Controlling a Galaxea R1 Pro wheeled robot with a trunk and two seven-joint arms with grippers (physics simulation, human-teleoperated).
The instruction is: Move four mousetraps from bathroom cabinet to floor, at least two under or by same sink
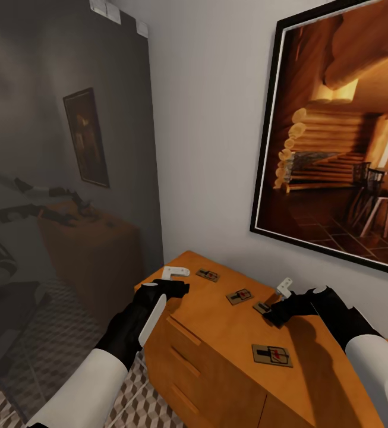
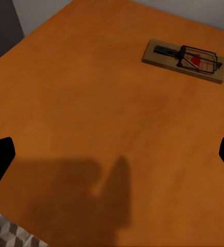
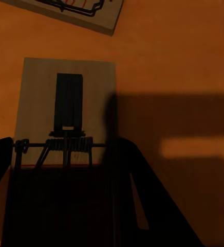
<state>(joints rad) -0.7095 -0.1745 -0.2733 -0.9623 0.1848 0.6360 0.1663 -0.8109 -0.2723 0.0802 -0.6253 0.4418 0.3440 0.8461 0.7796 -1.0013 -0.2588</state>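
Four mousetraps lie flat on the top of the orange-brown cabinet (image 1: pixel 217 339): one at the back (image 1: pixel 207 274), one in the middle (image 1: pixel 239 296), one just beside it (image 1: pixel 261 307) and one nearer the front (image 1: pixel 272 355). My left gripper (image 1: pixel 165 295) hangs open over the cabinet's left corner, holding nothing. In the left wrist view a mousetrap (image 2: pixel 184 60) lies beyond the open left gripper (image 2: pixel 112 154). My right gripper (image 1: pixel 275 300) is low over the third trap, its fingers at the trap's sides. In the right wrist view, that mousetrap (image 3: pixel 66 108) lies on the wood between the right gripper's fingers, with another (image 3: pixel 76 10) beyond.
A dark reflective glass panel (image 1: pixel 63 178) stands at the left and mirrors my arms. A large framed picture (image 1: pixel 342 131) hangs on the white wall behind the cabinet. Cube-patterned floor tiles (image 1: pixel 134 398) show below the cabinet's drawer fronts (image 1: pixel 188 368).
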